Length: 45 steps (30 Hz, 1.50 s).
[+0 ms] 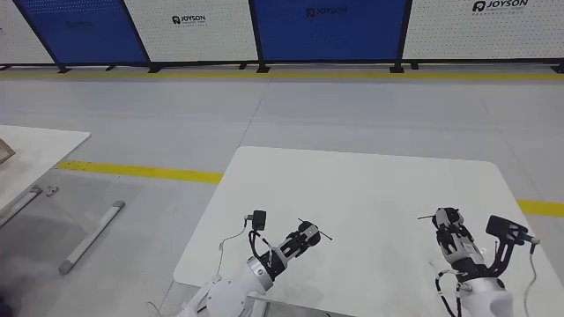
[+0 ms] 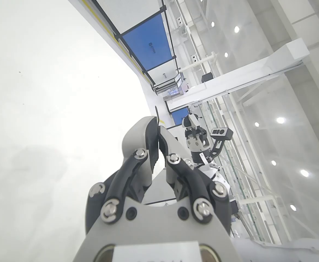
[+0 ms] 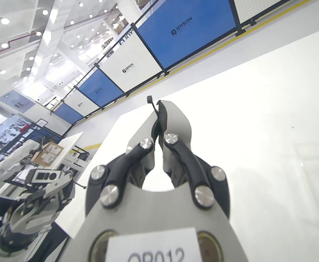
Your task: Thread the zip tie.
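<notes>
My left gripper (image 1: 310,232) hovers over the near left part of the white table (image 1: 370,185), shut on a thin black zip tie strap (image 1: 324,234). In the left wrist view the strap's end (image 2: 156,111) pokes out past the closed fingertips (image 2: 148,126). My right gripper (image 1: 443,220) is over the near right part, shut on a black zip tie whose square head (image 3: 150,100) sticks out beyond its tips; the gripper (image 3: 158,109) is tilted above the tabletop. The two grippers are well apart, and I see no strap joining them.
A second white table (image 1: 35,154) stands to the left across a strip of floor. Blue and white partition panels (image 1: 330,13) line the back behind a yellow floor line (image 1: 141,172). The table's middle and far part are bare.
</notes>
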Each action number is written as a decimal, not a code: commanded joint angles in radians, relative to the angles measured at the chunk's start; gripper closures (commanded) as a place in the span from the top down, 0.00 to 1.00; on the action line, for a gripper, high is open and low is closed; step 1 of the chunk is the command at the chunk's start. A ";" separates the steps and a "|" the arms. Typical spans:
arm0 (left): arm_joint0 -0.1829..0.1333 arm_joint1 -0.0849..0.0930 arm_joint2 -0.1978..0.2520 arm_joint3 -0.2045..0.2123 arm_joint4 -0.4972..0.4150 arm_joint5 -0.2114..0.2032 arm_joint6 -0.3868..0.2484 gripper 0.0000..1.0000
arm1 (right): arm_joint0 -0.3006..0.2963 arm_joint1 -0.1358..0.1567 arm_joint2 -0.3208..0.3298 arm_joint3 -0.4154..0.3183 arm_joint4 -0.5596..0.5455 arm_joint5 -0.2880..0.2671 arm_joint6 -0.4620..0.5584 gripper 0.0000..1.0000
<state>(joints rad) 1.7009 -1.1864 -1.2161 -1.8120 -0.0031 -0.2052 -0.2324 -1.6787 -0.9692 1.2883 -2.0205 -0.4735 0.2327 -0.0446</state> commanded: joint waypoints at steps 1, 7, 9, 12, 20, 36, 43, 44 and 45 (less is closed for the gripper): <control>0.000 0.000 0.000 0.000 0.000 0.000 0.000 0.00 | 0.000 0.000 0.000 0.000 0.000 0.000 0.000 0.00; -0.002 0.000 0.000 0.000 0.003 0.001 0.001 0.00 | 0.000 0.000 0.000 0.000 0.000 0.000 0.000 0.00; -0.019 0.001 0.003 -0.013 0.049 0.030 0.003 0.00 | 0.000 0.000 0.000 0.000 0.000 0.000 0.000 0.00; -0.033 0.009 0.003 -0.054 0.231 0.089 0.006 0.00 | 0.000 0.000 0.000 0.000 0.000 0.000 0.000 0.00; -0.040 0.026 0.022 -0.125 0.506 0.260 -0.141 0.00 | 0.000 0.000 0.000 0.000 0.000 0.000 0.000 0.00; -0.045 0.026 0.024 -0.123 0.510 0.282 -0.149 0.00 | 0.000 0.000 0.000 0.000 0.000 0.000 0.000 0.00; -0.045 0.026 0.024 -0.123 0.510 0.282 -0.149 0.00 | 0.000 0.000 0.000 0.000 0.000 0.000 0.000 0.00; -0.045 0.026 0.024 -0.123 0.510 0.282 -0.149 0.00 | 0.000 0.000 0.000 0.000 0.000 0.000 0.000 0.00; -0.045 0.026 0.024 -0.123 0.510 0.282 -0.149 0.00 | 0.000 0.000 0.000 0.000 0.000 0.000 0.000 0.00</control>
<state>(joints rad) 1.6554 -1.1603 -1.1918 -1.9348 0.5065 0.0764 -0.3810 -1.6788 -0.9692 1.2883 -2.0206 -0.4733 0.2324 -0.0447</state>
